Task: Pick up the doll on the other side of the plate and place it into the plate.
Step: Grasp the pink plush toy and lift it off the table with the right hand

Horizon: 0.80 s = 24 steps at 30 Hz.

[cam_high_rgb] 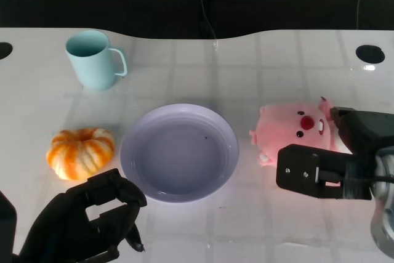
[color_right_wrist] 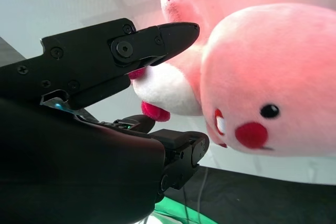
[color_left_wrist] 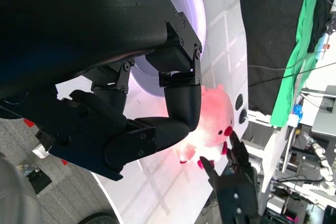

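On a glossy white table [cam_high_rgb: 184,226] with faint grid lines, two dark round holes near its far corners and a black backdrop behind: one lavender plate [cam_high_rgb: 179,152] at centre, one pink doll [cam_high_rgb: 289,133] lying on the tabletop just beside the plate's right rim, one orange-and-white pumpkin [cam_high_rgb: 80,151] to the plate's left, one pale blue mug [cam_high_rgb: 93,60] at far left. Right hand [cam_high_rgb: 326,152] sits at the doll, fingers [color_right_wrist: 157,43] apart around its near side, contact not certain; left hand [cam_high_rgb: 86,223] hovers near the pumpkin, fingers curled inward and holding nothing. Beyond the table edge, the left wrist view shows a green cloth [color_left_wrist: 294,61] hanging against dark drapes.
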Motion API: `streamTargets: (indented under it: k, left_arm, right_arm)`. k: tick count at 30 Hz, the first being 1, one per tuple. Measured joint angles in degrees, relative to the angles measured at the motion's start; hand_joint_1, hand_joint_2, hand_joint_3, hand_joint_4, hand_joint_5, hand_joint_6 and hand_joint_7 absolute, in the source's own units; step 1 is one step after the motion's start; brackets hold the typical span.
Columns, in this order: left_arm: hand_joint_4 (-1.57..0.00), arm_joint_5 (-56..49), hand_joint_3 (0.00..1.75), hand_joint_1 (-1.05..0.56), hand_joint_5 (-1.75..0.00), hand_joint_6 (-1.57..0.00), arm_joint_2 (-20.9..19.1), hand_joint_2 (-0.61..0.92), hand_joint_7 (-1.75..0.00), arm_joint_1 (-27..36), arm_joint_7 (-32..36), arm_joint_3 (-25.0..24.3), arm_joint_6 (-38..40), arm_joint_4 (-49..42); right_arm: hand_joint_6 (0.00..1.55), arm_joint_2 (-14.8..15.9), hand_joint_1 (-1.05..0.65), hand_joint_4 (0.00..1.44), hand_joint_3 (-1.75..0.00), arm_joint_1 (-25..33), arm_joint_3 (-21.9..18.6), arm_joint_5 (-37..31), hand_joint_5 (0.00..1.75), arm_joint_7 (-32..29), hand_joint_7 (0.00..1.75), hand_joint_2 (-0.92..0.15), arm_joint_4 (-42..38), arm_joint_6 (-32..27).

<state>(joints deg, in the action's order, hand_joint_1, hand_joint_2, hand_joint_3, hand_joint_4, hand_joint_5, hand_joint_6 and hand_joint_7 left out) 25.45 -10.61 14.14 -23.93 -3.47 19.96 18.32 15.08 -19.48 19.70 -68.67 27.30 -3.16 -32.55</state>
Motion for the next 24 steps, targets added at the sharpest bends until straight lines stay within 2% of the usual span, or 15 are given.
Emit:
streamTargets:
  k: [6, 14, 20, 23, 24]
  left_arm:
    - [-0.67, 0.0, 0.81, -0.45, -1.75, -0.68, 0.0, 0.68, -1.37, 0.2, 0.0, -0.1, 0.1, 0.6]
    - [-0.67, 0.1, 0.78, -0.46, -1.74, -0.68, 0.0, 0.69, -1.35, 0.4, 0.0, -0.4, 0.3, 1.0]
    - [-0.68, 0.2, 0.75, -0.45, -1.73, -0.69, 0.0, 0.72, -1.33, 0.6, 0.1, -0.5, 0.7, 1.3]
    - [-0.68, 0.1, 0.74, -0.44, -1.73, -0.69, 0.0, 0.72, -1.32, 0.6, 0.2, -0.4, 0.8, 1.8]
    - [-0.68, 0.1, 0.74, -0.44, -1.73, -0.69, 0.0, 0.73, -1.33, 0.6, 0.2, -0.4, 0.8, 1.8]
  right_arm:
    - [0.15, -0.9, -0.79, 0.20, -0.16, -4.1, 1.2, 2.8, 0.18, -3.1, 0.00, -0.92, -9.5, -0.8]
    - [0.15, -2.0, -0.79, 0.14, -0.15, -8.7, 1.5, 10.7, 0.15, -8.9, 0.00, -0.92, -21.1, 0.8]
    - [0.22, -3.0, -0.61, 0.20, -0.04, -12.5, 2.9, 15.1, 0.18, -13.1, 0.03, -0.90, -29.4, 3.9]
    - [0.28, -4.1, -0.55, 0.27, -0.01, -14.4, 3.8, 16.3, 0.21, -16.3, 0.04, -0.89, -33.8, 4.9]
    - [0.35, -4.3, -0.51, 0.32, -0.01, -15.1, 4.3, 16.6, 0.23, -17.0, 0.07, -0.89, -35.3, 5.3]
